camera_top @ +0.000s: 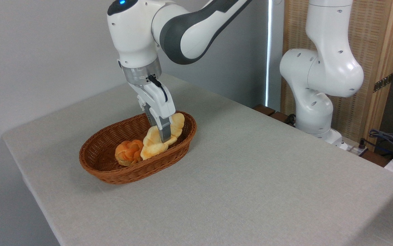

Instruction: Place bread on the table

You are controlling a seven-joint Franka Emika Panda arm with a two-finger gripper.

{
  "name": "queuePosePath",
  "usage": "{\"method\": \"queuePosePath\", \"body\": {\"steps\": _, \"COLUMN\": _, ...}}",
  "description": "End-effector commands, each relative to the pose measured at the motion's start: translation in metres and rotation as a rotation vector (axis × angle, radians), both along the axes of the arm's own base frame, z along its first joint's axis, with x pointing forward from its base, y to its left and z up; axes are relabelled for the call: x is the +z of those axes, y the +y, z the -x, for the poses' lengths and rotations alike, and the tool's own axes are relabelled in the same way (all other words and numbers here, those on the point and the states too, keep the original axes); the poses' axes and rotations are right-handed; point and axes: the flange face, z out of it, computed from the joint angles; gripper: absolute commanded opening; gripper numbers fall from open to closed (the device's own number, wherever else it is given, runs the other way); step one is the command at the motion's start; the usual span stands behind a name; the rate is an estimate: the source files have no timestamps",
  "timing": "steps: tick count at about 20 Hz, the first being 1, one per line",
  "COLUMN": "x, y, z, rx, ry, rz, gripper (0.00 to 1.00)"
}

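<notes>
while one basket [107,171] holds one bread [153,143] (plus one bun [128,152]).

1. A brown wicker basket [104,164] sits on the grey cloth-covered counter [251,177], toward its left side.
2. The bread [155,145], long and pale yellow, lies inside the basket along its right wall, one end reaching the far rim.
3. A small round orange bun [128,152] lies just left of the bread, touching it.
4. The gripper [164,138] reaches down into the basket, its jaws at the middle of the bread; whether they clamp it cannot be told.
</notes>
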Motion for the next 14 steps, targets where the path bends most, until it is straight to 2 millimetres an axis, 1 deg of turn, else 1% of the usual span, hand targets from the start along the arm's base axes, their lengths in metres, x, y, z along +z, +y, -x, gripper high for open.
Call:
{"method": "queuePosePath", "body": {"steps": 1, "x": 0.038, "y": 0.02, "z": -0.012, "rx": 0.017, "ry": 0.004, "rz": 0.032, "gripper": 0.36}}
{"method": "queuePosePath", "body": {"steps": 3, "x": 0.064, "y": 0.045, "z": -0.025, "rx": 0.033, "ry": -0.006, "rz": 0.048, "gripper": 0.36}}
{"method": "queuePosePath", "body": {"steps": 5, "x": 0.087, "y": 0.072, "z": -0.033, "rx": 0.021, "ry": -0.023, "rz": 0.057, "gripper": 0.37}}
{"method": "queuePosePath", "body": {"steps": 6, "x": 0.092, "y": 0.085, "z": -0.035, "rx": 0.01, "ry": -0.035, "rz": 0.054, "gripper": 0.38}}
{"method": "queuePosePath", "body": {"steps": 8, "x": 0.099, "y": 0.105, "z": -0.04, "rx": -0.014, "ry": -0.064, "rz": 0.045, "gripper": 0.39}}
{"method": "queuePosePath", "body": {"steps": 10, "x": 0.097, "y": 0.125, "z": -0.046, "rx": -0.015, "ry": -0.09, "rz": 0.031, "gripper": 0.4}}
{"method": "queuePosePath", "body": {"steps": 12, "x": 0.095, "y": 0.129, "z": -0.047, "rx": -0.031, "ry": -0.097, "rz": 0.002, "gripper": 0.4}}
{"method": "queuePosePath", "body": {"steps": 13, "x": 0.093, "y": 0.131, "z": -0.049, "rx": -0.031, "ry": -0.099, "rz": -0.006, "gripper": 0.45}}
{"method": "queuePosePath", "body": {"steps": 14, "x": 0.092, "y": 0.131, "z": -0.051, "rx": -0.029, "ry": -0.105, "rz": -0.009, "gripper": 0.57}}
